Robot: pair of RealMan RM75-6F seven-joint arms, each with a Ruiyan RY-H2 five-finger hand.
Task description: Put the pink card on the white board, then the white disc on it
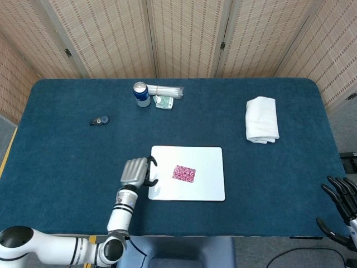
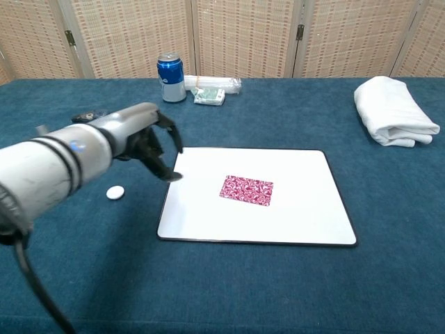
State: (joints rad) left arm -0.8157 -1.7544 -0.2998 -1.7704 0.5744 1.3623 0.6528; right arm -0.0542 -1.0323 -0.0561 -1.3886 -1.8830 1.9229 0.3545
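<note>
From the head view, the pink card (image 1: 184,173) is seen flat on the white board (image 1: 209,190), and the left hand (image 1: 134,171) is empty, fingers apart.

From the chest view, the white disc (image 2: 115,192) looks tiny, light, stiff; probably best pinched by its rim.

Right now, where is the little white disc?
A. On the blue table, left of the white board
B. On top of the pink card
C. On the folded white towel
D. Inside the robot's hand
A. The white disc lies on the blue table, off the left edge of the white board; the pink card has nothing on it, and the left hand holds nothing.
</note>
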